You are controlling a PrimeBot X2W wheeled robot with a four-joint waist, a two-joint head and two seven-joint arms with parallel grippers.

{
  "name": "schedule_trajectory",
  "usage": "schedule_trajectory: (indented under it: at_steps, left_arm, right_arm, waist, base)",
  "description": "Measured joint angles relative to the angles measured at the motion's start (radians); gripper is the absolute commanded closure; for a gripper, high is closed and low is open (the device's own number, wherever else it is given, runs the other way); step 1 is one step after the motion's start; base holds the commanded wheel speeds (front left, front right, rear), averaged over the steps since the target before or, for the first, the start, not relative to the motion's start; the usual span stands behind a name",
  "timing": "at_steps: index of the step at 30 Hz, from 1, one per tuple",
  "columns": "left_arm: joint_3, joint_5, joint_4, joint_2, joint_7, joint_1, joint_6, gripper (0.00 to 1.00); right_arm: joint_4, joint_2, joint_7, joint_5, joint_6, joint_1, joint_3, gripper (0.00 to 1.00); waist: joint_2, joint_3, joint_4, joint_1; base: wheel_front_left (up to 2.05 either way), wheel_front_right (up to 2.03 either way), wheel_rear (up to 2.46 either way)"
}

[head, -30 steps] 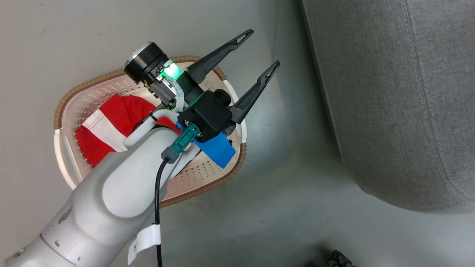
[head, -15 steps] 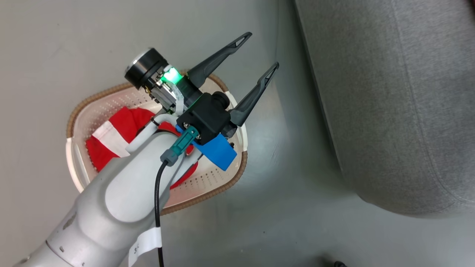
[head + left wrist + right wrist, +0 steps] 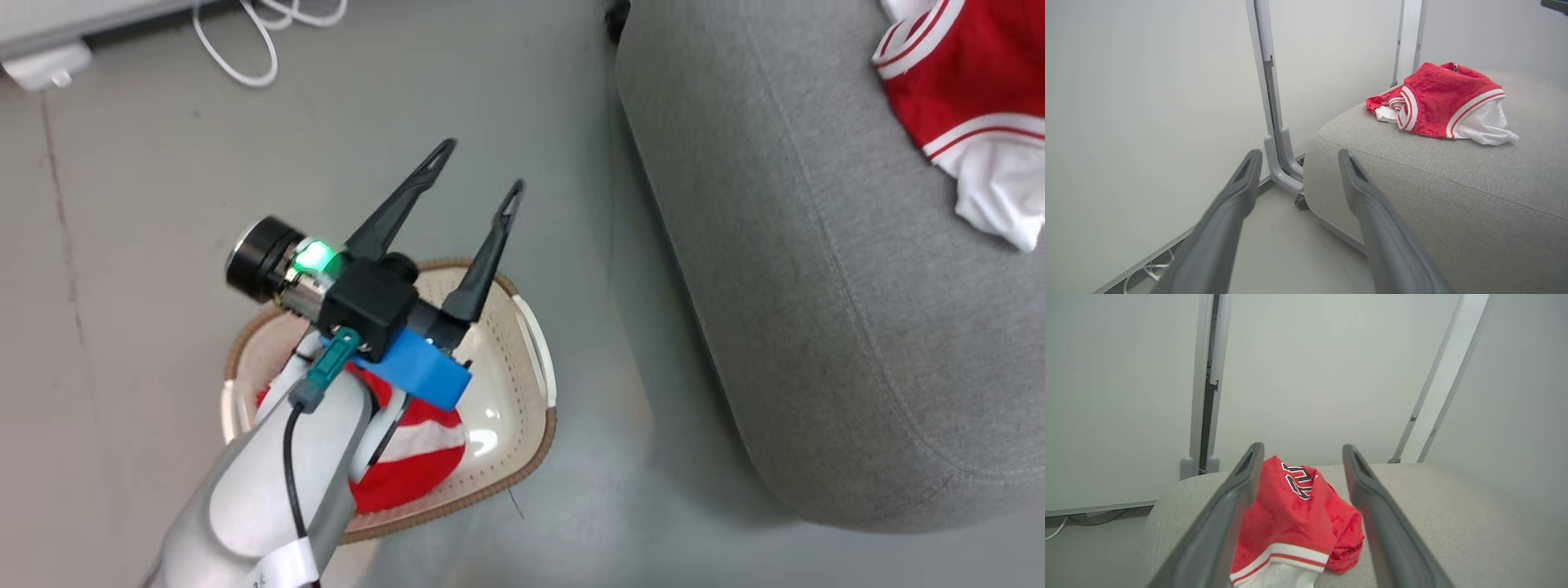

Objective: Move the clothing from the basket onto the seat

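My head camera has swung in the last second. The basket (image 3: 510,384) now sits lower in the head view, and more of the couch cushion (image 3: 816,286) has come into sight. My left gripper (image 3: 480,167) hovers above the basket, fingers spread well apart with nothing between them. Its tips reach past the far rim over bare floor (image 3: 531,82); a moment ago they pointed more toward the cushion.

Beneath my pale forearm (image 3: 261,506), the leftover garment (image 3: 400,482) lies bunched in the basket's near half. It is red with a broad white stripe and partly hidden by the arm. I judge the job half done: this hand is free for a second pick, though it must tip down first.

Further off, the moved garment (image 3: 971,82) lies crumpled on the cushion, well away from the edge nearest the basket. It is red with white-and-red trim, a white panel and dark lettering on one fold. My right gripper (image 3: 1301,447) points level toward it from the near side, fingers wide, holding nothing. Cloth this limp will probably sag and drag when lifted.
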Motion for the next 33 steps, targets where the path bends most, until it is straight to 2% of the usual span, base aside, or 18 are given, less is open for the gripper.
schedule_trajectory:
  at_steps: [7, 17, 23, 33]
  left_arm:
    - [0.123, -0.002, -0.014, -0.013, 0.0, 0.128, 0.017, 0.0]
    - [0.301, 0.019, -0.048, -0.037, 0.0, 0.291, 0.034, 0.0]
    - [0.4, 0.037, -0.063, -0.058, 0.0, 0.387, 0.034, 0.0]
    - [0.495, 0.073, -0.072, -0.096, 0.0, 0.504, 0.009, 0.0]
  right_arm:
    - [-0.085, 0.035, 0.0, 0.005, 0.0, 0.098, 0.172, 0.0]
    - [-0.072, 0.069, 0.0, 0.044, 0.0, 0.207, 0.382, 0.0]
    - [-0.043, 0.087, 0.0, 0.061, 0.0, 0.26, 0.424, 0.0]
    - [0.009, 0.117, 0.0, 0.069, 0.0, 0.354, 0.414, 0.0]
  waist:
    - [0.0, -0.127, 0.03, -0.0001]
    - [0.0, -0.258, 0.111, -0.0002]
    - [0.0, -0.319, 0.155, -0.0001]
    - [0.0, -0.4, 0.19, -0.0002]
  base:
    - [0.0, 0.0, 0.0]
    - [0.0, 0.0, 0.0]
    - [0.0, 0.0, 0.0]
    - [0.0, 0.0, 0.0]
